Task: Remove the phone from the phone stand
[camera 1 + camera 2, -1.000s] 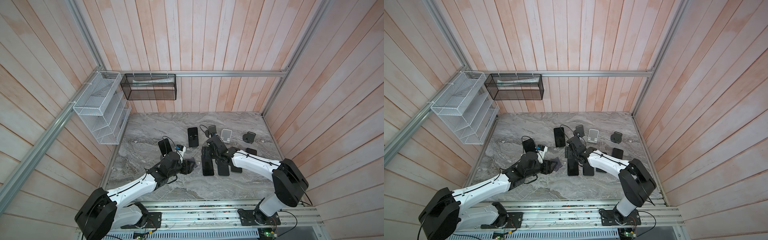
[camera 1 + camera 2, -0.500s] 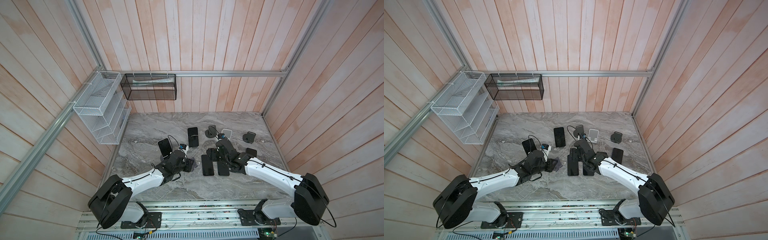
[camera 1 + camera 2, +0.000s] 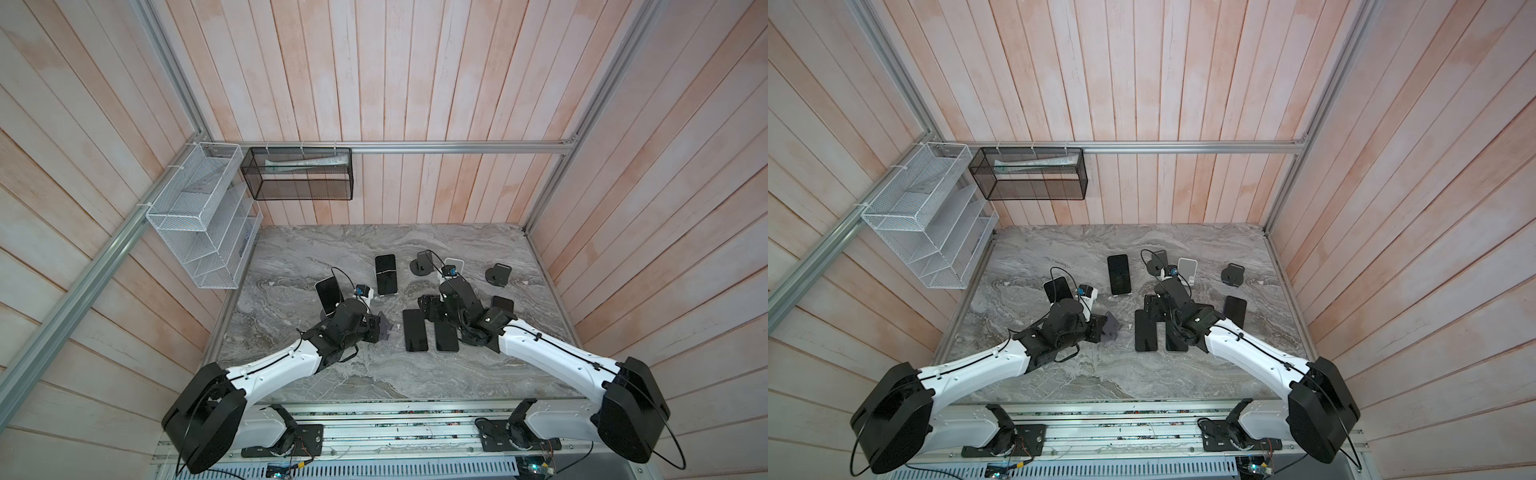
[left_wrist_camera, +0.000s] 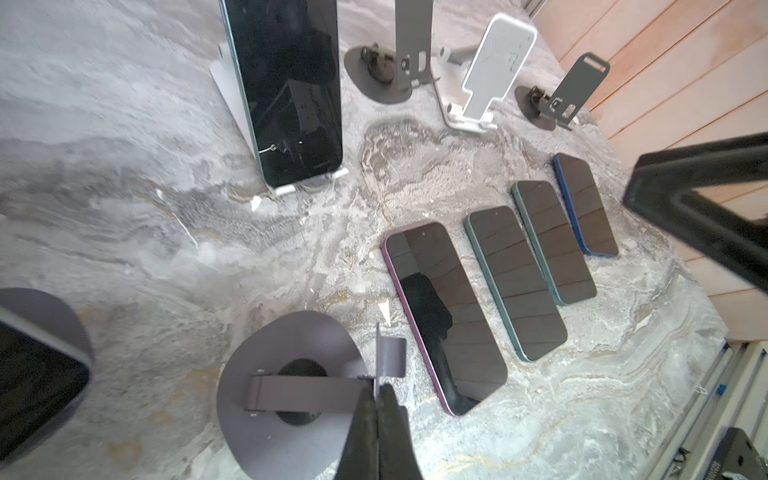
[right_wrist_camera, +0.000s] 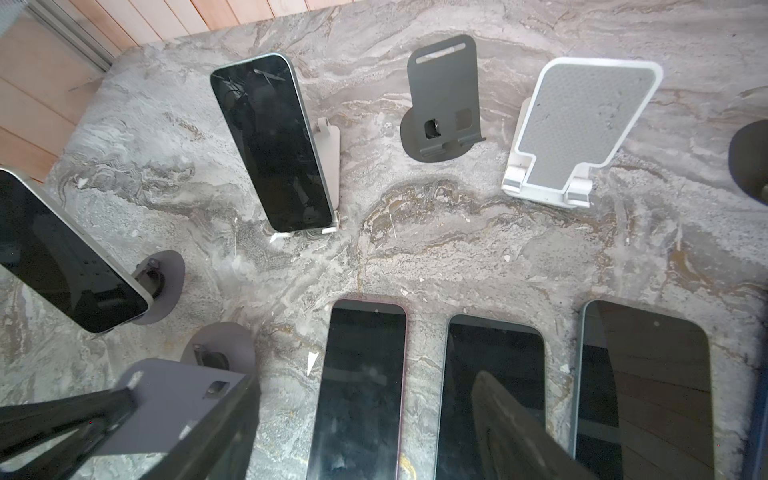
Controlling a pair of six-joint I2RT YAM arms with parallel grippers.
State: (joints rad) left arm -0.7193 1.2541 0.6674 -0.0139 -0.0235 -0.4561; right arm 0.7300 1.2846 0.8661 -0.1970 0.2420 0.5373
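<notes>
Wooden planks wall in a grey marble table (image 3: 307,253), and on it we count two phones not yet lifted off their stands. We fix on the phone (image 3: 385,274) at the middle back, propped on a white stand (image 4: 228,95). It leans backward, its long axis running away from the robot and upward, and its bottom edge sits in the stand's lip.

Our right gripper (image 3: 430,309) hovers with its jaws spread wide and empty above the far ends of the flat phones (image 4: 515,282). From there the phone lies further back and across to the left, near but apart. Our left gripper (image 4: 379,395) is pinched tight on the thin plate of an empty grey stand (image 4: 270,345), so we judge the right arm the freer one for the reach.

A second phone (image 3: 329,293) leans on a dark stand (image 5: 162,282) just beside the left wrist, closer to that arm.
</notes>
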